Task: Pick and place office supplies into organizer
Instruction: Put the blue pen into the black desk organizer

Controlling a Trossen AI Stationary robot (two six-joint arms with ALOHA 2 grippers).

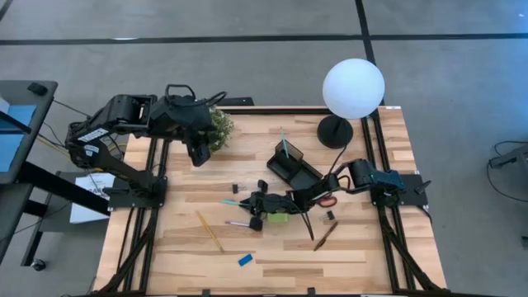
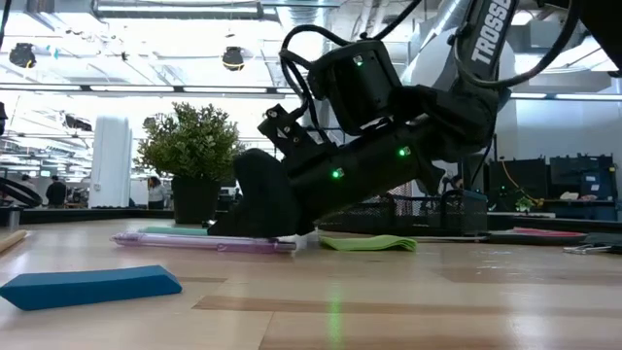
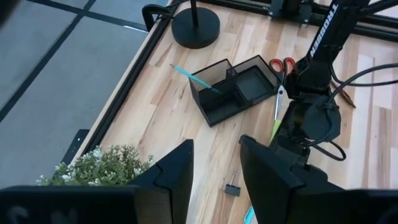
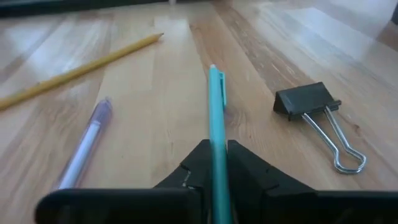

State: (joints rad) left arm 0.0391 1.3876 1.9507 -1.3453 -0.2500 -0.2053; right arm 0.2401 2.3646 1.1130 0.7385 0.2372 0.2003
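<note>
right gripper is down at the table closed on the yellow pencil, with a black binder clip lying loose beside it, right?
Not quite. The right gripper is down at the table with its fingers closed on the teal pen, not the yellow pencil, which lies untouched farther off. The right wrist view shows this. The black binder clip does lie loose beside it.

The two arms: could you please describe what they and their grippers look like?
Both arms are dark, nearly black, with boxy jointed links and loose black cables looping along them. The right arm carries white TROSSEN lettering and small green indicator lights on its wrist housing. The left gripper has two broad, flat, angular black fingers; the right gripper has matching dark wedge-shaped fingers. Each arm stands on a black frame base.
</note>
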